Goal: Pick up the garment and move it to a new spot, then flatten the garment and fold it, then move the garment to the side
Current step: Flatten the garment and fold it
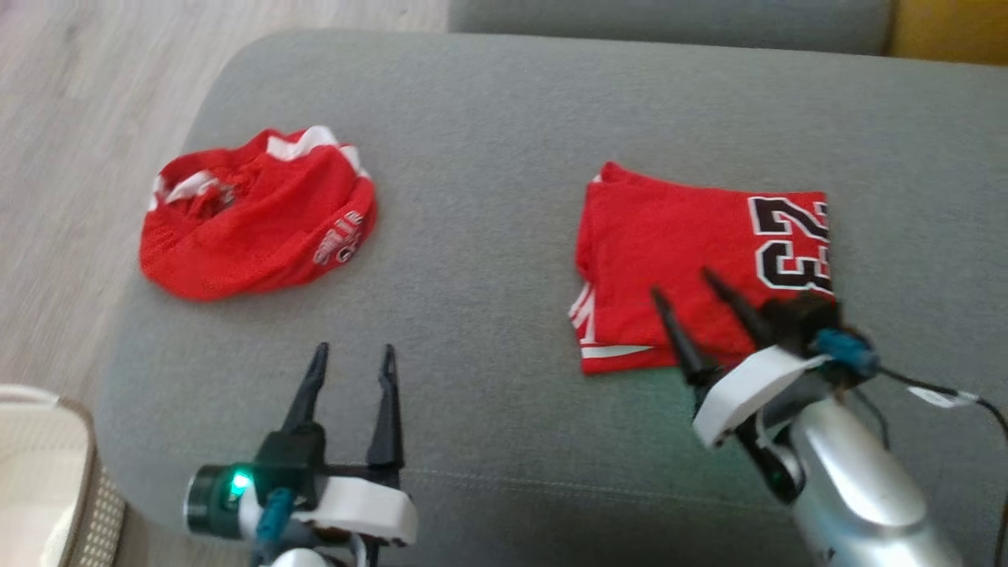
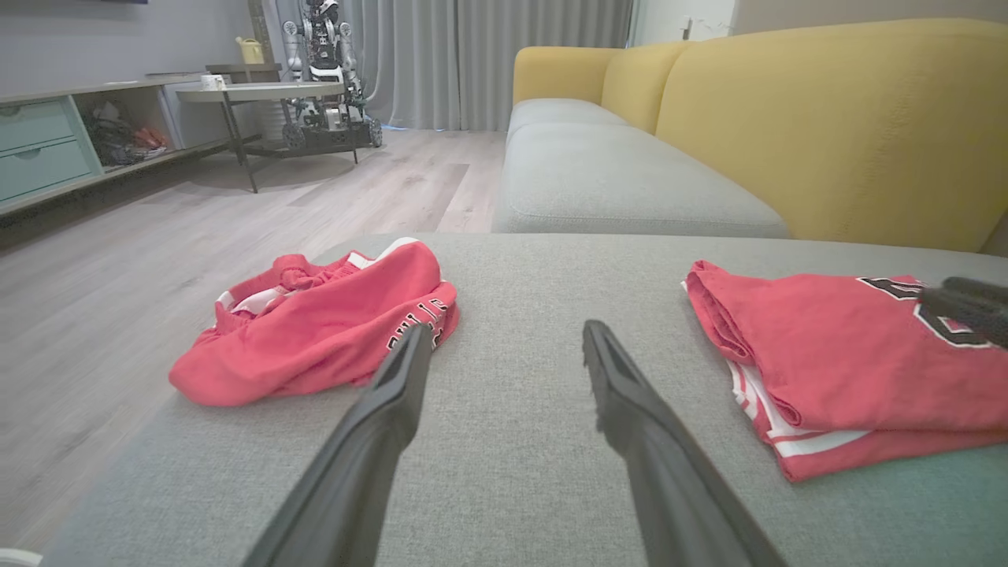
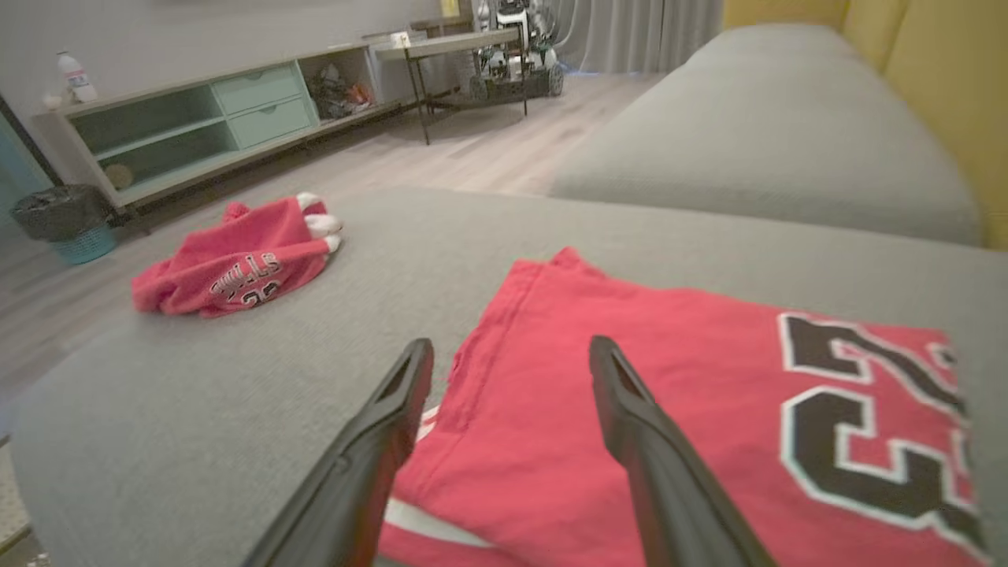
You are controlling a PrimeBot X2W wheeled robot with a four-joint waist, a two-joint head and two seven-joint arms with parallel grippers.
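1. The folded red jersey (image 1: 669, 228) lies flat on the right of the grey cushion (image 1: 488, 142).
2. My right gripper (image 1: 679, 282) is spread and empty, over its near part.
3. My left gripper (image 1: 354, 347), spread too, sits well left of it.

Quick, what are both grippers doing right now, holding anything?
Left gripper: open, empty, above the grey cushion.
Right gripper: open, empty, over the folded red jersey.

Folded jersey (image 1: 669, 236) reads "23"; crumpled garment (image 3: 236, 264) reads "BULLS".
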